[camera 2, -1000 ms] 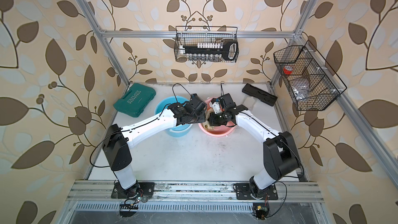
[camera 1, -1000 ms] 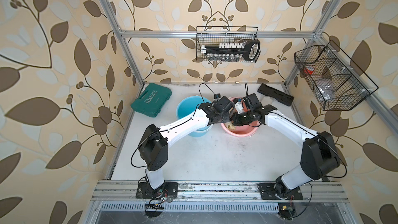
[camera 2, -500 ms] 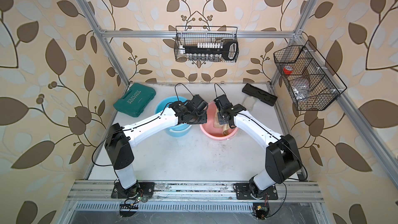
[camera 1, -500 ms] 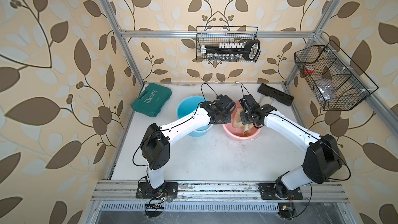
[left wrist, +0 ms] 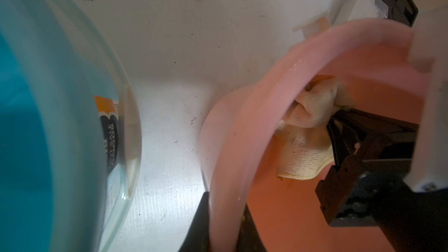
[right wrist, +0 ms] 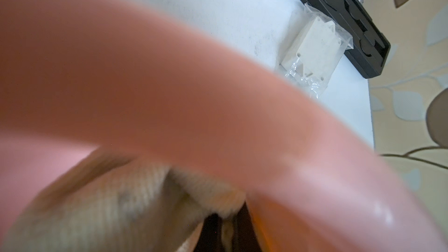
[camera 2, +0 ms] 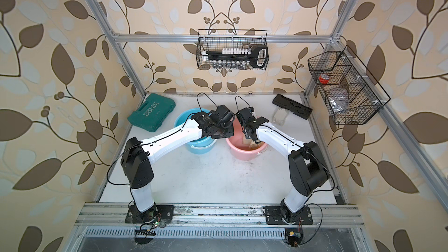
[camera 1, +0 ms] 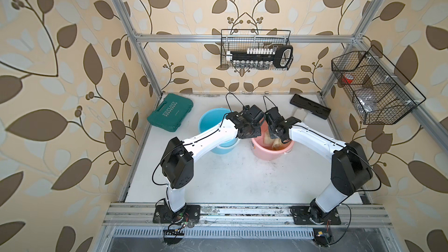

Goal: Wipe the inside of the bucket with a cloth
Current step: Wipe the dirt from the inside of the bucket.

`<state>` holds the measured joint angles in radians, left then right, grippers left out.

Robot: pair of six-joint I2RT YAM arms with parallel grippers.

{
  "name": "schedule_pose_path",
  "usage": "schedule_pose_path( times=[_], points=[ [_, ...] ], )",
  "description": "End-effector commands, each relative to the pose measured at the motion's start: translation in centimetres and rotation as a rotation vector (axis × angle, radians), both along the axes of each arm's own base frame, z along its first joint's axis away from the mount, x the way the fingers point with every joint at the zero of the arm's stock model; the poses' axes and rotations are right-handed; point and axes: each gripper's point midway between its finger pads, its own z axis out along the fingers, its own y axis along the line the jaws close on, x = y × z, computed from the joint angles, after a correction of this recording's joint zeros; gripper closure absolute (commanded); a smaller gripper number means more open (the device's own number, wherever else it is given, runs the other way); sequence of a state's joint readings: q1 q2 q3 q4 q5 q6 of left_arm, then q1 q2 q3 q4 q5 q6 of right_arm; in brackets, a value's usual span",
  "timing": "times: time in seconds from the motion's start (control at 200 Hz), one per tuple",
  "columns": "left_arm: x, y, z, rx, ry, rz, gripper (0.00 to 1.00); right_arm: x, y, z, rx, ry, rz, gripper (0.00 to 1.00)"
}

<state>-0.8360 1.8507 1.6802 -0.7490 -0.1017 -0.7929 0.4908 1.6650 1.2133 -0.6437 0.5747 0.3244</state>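
Stained beige cloth inside the pink bucket, blue bucket just beside it, green case farther left

We are seeing green tool case lying near blue bucket, black tray sitting just beside bagged white part, back wire basket and side wire basket hanging on frame.

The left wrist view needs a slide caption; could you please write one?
Left tool grips the pink bucket by its rim; right tool holds the cloth inside it, blue bucket alongside.

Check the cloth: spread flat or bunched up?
Bunched. The cloth is crumpled in folds inside the pink bucket, pinched by the right gripper.
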Motion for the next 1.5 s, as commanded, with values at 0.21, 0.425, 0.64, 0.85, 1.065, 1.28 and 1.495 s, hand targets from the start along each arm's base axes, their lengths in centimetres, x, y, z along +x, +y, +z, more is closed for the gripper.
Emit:
schedule_pose_path(
  times=[0.21, 0.425, 0.64, 0.85, 1.065, 1.28, 1.495],
  points=[
    [-0.5, 0.2, 0.4, 0.021, 0.048, -0.083, 1.00, -2.9, -0.4, -2.1, 0.030, 0.067, 0.089, 1.00],
    [0.2, 0.3, 0.8, 0.021, 0.055, -0.081, 1.00, -3.0, 0.2, -1.7, 0.053, 0.069, 0.133, 1.00],
    [0.5, 0.7, 0.5, 0.028, 0.077, -0.083, 1.00, -3.5, 0.5, -0.5, 0.082, 0.041, 0.171, 1.00],
    [0.8, 1.0, 0.5, 0.013, 0.084, -0.081, 1.00, -3.9, 0.0, -0.2, 0.057, 0.050, 0.172, 1.00],
    [0.8, 1.1, 1.1, 0.006, 0.074, -0.088, 1.00, -3.4, -1.3, -1.6, -0.062, 0.128, 0.124, 1.00],
    [1.4, 1.9, 1.2, -0.001, 0.080, -0.077, 1.00, -3.2, -1.4, -1.7, -0.082, 0.133, 0.126, 1.00],
    [1.3, 1.7, 1.6, -0.022, 0.080, -0.083, 1.00, -2.4, -1.9, -3.4, -0.137, 0.219, 0.079, 1.00]
  ],
)
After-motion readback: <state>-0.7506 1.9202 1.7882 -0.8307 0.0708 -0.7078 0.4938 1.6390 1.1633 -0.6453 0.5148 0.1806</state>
